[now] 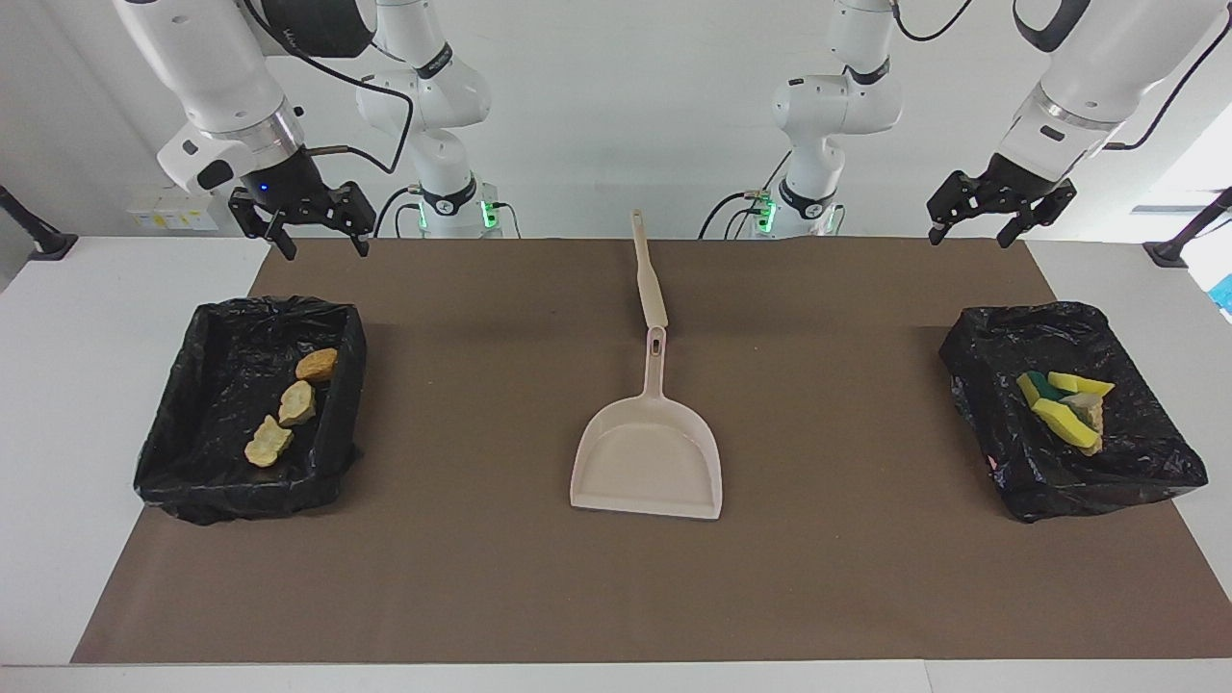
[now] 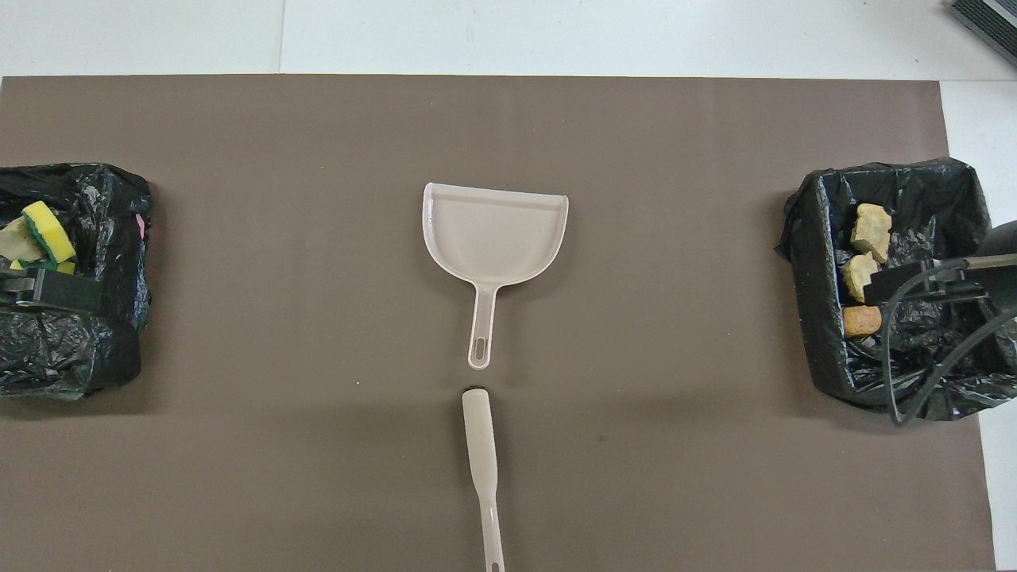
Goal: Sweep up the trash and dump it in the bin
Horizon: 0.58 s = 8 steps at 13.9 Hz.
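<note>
The trash lies in two black-lined bins. Three tan bread-like lumps (image 1: 289, 404) (image 2: 866, 246) sit in the bin (image 1: 192, 385) at the right arm's end. Yellow-and-green sponge pieces (image 1: 1064, 404) (image 2: 44, 230) are piled in the bin (image 1: 1145, 452) at the left arm's end. My left gripper (image 1: 970, 236) hangs open and empty, high over the mat edge beside its bin. My right gripper (image 1: 325, 248) hangs open and empty, high over the mat corner by its bin.
A beige dustpan (image 1: 647, 467) (image 2: 494, 238) lies mid-table, its handle toward the robots. A beige brush (image 1: 650, 279) (image 2: 481, 453) lies in line with it, nearer to the robots. A brown mat (image 1: 866, 577) covers the table.
</note>
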Tool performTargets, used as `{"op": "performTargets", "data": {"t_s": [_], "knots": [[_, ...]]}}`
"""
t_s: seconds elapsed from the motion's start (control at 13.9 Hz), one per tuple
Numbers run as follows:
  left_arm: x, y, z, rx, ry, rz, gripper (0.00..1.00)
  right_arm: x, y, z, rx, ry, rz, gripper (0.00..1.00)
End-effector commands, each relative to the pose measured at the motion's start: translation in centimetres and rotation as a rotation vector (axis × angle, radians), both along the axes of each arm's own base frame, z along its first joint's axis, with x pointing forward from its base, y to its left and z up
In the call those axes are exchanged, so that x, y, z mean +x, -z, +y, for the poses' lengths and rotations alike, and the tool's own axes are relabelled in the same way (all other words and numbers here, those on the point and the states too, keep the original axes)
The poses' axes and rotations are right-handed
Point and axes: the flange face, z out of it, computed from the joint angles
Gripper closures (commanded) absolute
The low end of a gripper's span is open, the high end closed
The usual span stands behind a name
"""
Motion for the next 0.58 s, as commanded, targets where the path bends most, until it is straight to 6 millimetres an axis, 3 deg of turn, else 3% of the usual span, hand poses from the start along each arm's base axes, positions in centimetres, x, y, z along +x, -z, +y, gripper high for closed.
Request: {"op": "performTargets", "data": {"t_s": [0.0, 0.5], "knots": [[-0.88, -0.22, -0.27, 0.013, -0.004, 0.002, 0.0, -0.22, 0.0, -0.11, 0.017, 0.02, -0.001, 0.0], [-0.31, -0.33, 0.03, 0.012, -0.027, -0.028, 0.0, -0.18, 0.08, -0.03, 0.017, 0.018, 0.001, 0.0]]}}
